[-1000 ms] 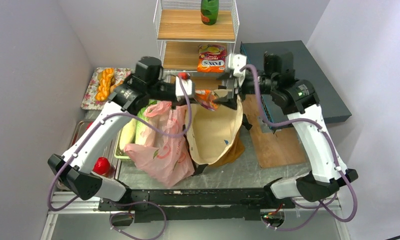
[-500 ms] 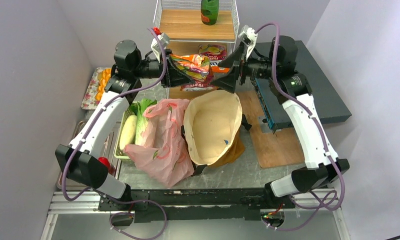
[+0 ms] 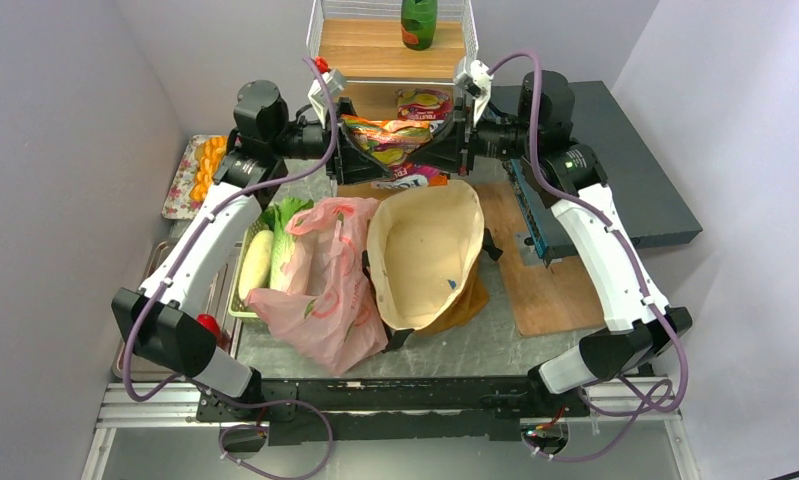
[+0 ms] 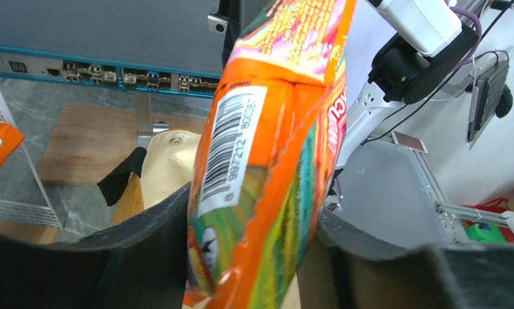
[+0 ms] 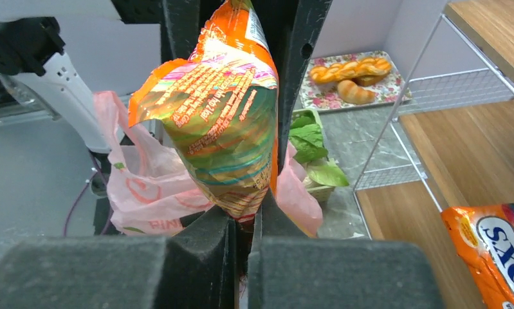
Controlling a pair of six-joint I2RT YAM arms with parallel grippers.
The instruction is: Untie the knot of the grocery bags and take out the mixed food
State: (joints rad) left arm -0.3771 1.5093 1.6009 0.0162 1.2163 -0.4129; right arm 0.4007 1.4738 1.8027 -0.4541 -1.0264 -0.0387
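1. The mustard tote stands open mid-table.
2. The pink plastic bag lies at its 9 o'clock.
3. The snack packet hangs at the tote's 12 o'clock.
4. The right gripper pinches its end tight. The left gripper is half-spread around it, grip unclear.

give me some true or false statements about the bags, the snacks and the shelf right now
The right fingers are shut on an orange snack packet. True.
The green bottle stands on the top shelf. True.
The tote is closed. False: its mouth gapes open, cream lining showing.
The pink bag lies right of the tote. False: it lies left of it, on the left arm's side.
A second packet lies on a lower shelf. True.
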